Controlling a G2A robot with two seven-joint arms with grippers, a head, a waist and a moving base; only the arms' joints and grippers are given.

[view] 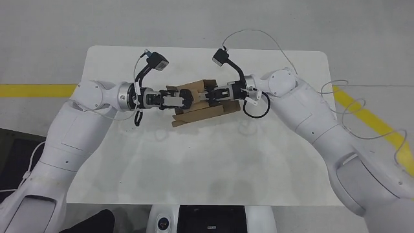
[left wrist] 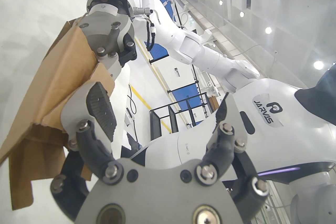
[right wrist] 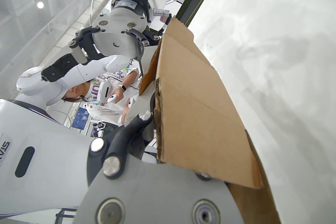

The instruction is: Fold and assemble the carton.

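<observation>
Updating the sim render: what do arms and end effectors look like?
Glossy white shells on left arm and right arm, black cable loops at the wrists. Same left end effector and right end effector: grey base plate, black linkages, white fingers, black textured pads.

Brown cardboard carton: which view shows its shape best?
Top view: much of the brown cardboard carton shows against the white table. Left wrist view catches some flaps; right wrist view, one panel close up.

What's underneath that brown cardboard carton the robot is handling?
Under the brown cardboard carton is the white table, which shows all around it. The patch directly beneath is covered, but the carton is lifted, not resting there.
</observation>
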